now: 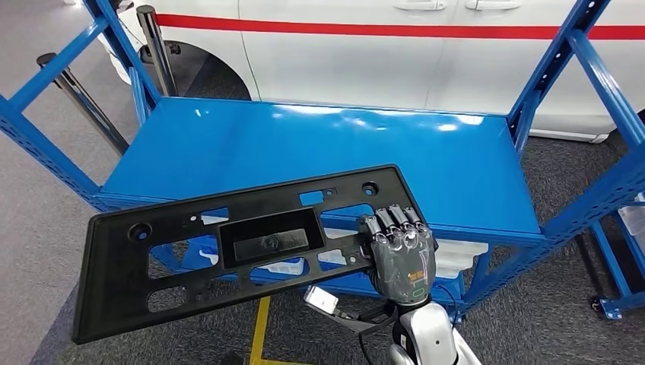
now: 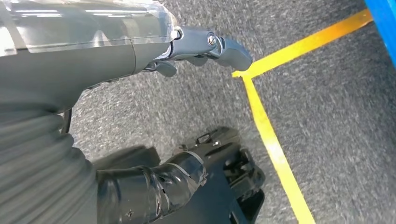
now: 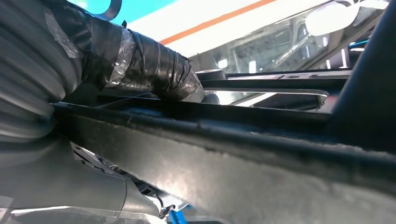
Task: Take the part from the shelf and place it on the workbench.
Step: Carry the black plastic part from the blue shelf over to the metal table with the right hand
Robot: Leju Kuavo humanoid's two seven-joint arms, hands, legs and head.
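Right hand grips black plastic panel at its right end, holding it in air in front of blue shelf. Left hand hangs over grey floor, fingers loosely apart, holding nothing.

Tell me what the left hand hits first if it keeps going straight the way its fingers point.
Probably the grey carpet floor, near the yellow floor line. The left hand hangs with nothing in it, and nothing lies between its fingertips and the floor; depth is unclear.
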